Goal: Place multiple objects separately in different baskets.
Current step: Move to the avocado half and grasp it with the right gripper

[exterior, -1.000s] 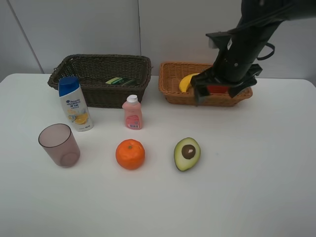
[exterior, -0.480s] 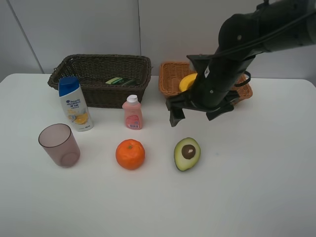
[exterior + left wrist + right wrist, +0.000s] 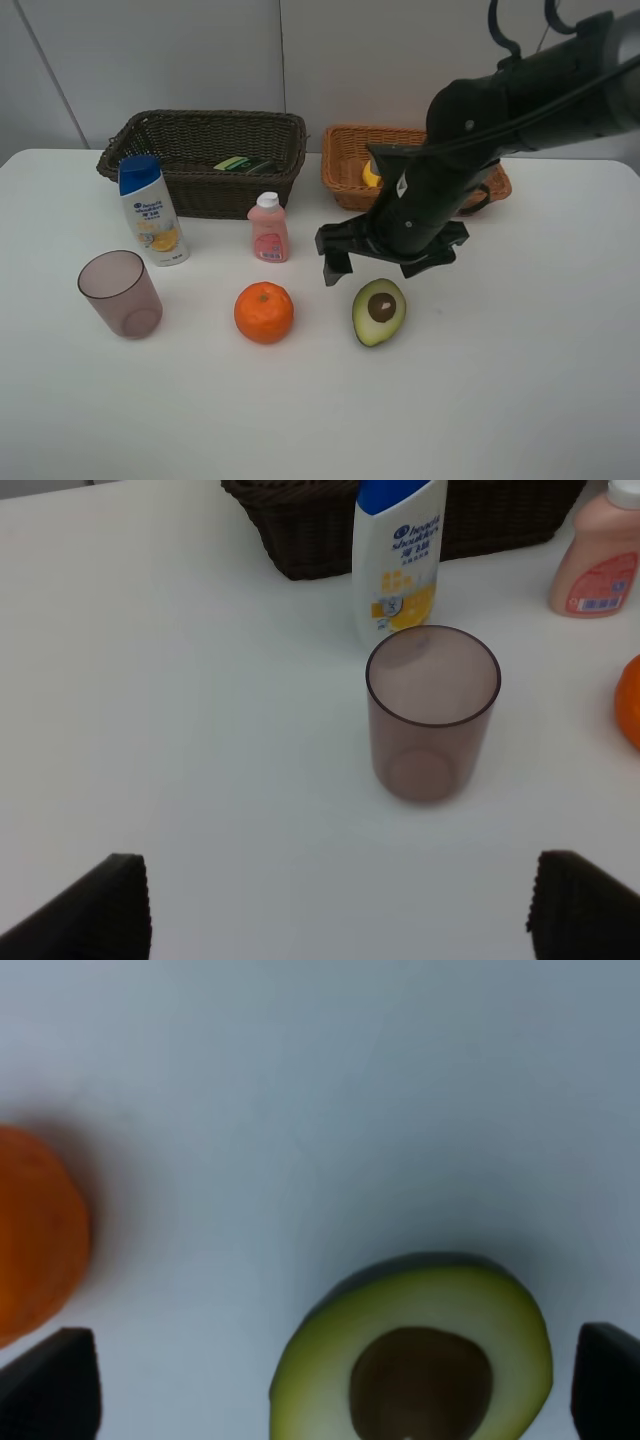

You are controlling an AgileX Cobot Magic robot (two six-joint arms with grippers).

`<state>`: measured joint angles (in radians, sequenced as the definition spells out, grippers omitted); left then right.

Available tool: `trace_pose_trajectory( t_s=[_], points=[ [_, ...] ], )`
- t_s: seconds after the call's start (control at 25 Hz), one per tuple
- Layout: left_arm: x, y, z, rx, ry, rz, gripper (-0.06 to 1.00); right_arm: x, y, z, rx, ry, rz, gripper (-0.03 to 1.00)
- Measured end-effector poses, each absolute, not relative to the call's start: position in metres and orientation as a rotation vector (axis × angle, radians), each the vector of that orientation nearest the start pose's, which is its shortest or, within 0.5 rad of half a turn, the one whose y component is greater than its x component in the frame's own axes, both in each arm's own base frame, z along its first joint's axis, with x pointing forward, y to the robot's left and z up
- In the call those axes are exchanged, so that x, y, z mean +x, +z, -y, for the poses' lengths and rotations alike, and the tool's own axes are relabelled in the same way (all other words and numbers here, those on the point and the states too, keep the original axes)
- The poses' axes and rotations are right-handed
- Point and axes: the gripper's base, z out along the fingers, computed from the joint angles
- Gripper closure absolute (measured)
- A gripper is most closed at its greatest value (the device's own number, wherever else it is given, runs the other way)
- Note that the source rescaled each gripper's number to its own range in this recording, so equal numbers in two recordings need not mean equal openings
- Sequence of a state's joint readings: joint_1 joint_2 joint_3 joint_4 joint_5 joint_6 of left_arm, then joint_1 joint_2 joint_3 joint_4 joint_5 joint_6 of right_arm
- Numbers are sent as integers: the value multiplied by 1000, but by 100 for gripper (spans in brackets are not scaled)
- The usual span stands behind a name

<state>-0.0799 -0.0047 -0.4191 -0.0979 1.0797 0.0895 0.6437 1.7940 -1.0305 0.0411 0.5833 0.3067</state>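
Item: halved green avocado (image 3: pixel 379 311), cut face up, on white table (image 3: pixel 520 400), at 6 o'clock from black right gripper (image 3: pixel 380 262) and just below it. Long axis 1–7 o'clock. Fingers spread wide, holding nothing, set at 9 and 3 — judged placed to close across the short width.

We see a glossy black right arm (image 3: pixel 520 90) built of thick rounded links, with thin black cables (image 3: pixel 491 22) looping above it and a small white label (image 3: pixel 402 184) near its wrist. Our left pincer (image 3: pixel 340 915) has matte black, blocky fingers (image 3: pixel 100 912).
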Motion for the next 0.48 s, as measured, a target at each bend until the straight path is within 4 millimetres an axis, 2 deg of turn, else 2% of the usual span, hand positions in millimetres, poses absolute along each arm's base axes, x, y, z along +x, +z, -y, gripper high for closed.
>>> trace_pose_trajectory(
  t_s=[0.48],
  points=[
    [1,253,8,182,-114,-2130,-5,265,142,-201,-432,244,-2823,-3]
  ],
)
